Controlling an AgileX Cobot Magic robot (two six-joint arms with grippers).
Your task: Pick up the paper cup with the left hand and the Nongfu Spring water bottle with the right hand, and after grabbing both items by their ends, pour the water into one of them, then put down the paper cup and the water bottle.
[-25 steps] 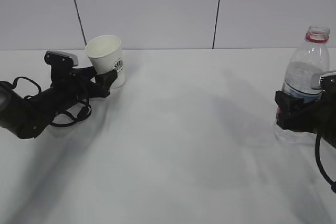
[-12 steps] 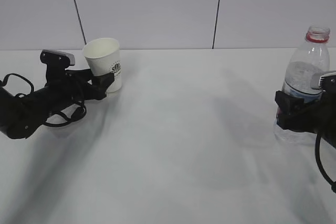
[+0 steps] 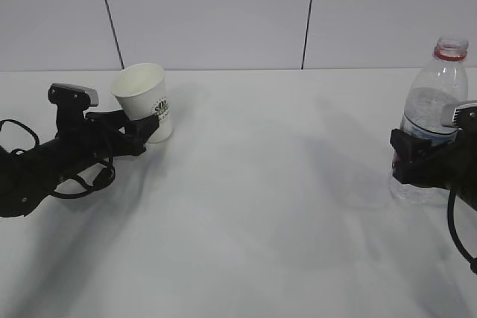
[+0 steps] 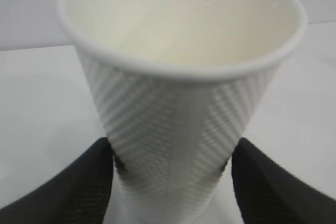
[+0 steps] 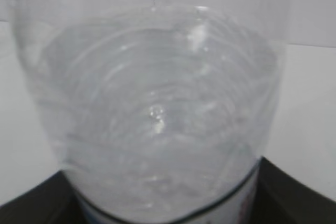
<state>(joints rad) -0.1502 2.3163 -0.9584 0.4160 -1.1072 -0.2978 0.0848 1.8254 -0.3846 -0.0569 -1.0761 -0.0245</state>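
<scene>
The cup [image 4: 181,77] fills your left wrist view: the left gripper [image 4: 173,182] has a dark finger [image 4: 79,187] pressed to each side of its narrow lower part, so it is clamped on the cup near the base. Holding it low leaves the rolled rim and open mouth clear. The inside looks dry and bare.

In the right wrist view, the bottle [image 5: 152,114] sits just as close, its clear ribbed wall and the water [image 5: 157,129] behind it taking up the frame. The right gripper [image 5: 168,203] has its fingers [image 5: 294,192] at the lower corners, closed on the bottle's lower body near the label. That low grip leaves the neck free.

In the exterior view, the cup [image 3: 143,109] is at middle left, held by the left gripper [image 3: 145,133] and tipped with its mouth leaning left, toward the arm. Whether its base touches the table [image 3: 246,206] you cannot tell. The bottle [image 3: 432,102] stands upright at the right edge with the right gripper [image 3: 410,158] around it. Its red neck ring shows and no cap is visible, so it looks open. The two are well apart, with bare table between them.

Both grasps look made; I judge the next job is setting the cup upright where it is and letting go of it. Level the cup before you open the left gripper, or it may topple.

Farthest back, a pale panelled wall [image 3: 223,13] closes the scene.
</scene>
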